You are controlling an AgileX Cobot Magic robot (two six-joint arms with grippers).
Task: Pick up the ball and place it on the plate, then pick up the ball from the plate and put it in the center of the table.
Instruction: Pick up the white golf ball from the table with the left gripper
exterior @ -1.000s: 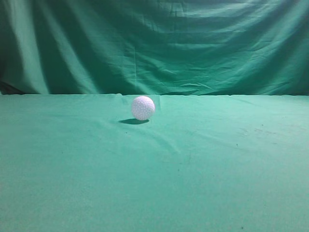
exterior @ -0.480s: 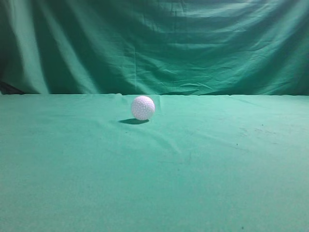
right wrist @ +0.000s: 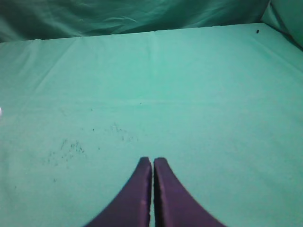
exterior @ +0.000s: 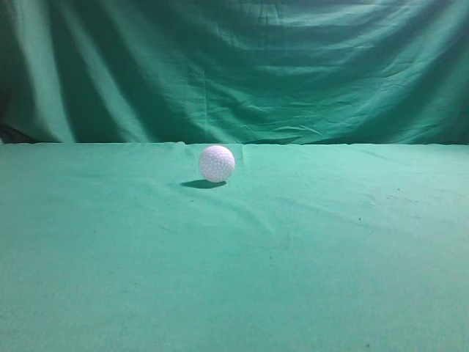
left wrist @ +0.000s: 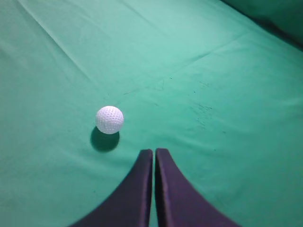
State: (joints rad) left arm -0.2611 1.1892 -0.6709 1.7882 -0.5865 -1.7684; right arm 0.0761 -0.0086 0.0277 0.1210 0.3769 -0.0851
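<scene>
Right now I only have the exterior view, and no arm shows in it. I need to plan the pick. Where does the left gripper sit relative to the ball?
Observer: In the left wrist view, the left gripper points across the table. The ball lies ahead and to the left of its tips, untouched.
Operator: Are the jaws open on either arm?
Observer: No. The jaws are pressed shut on both the left gripper and the right gripper.
</scene>
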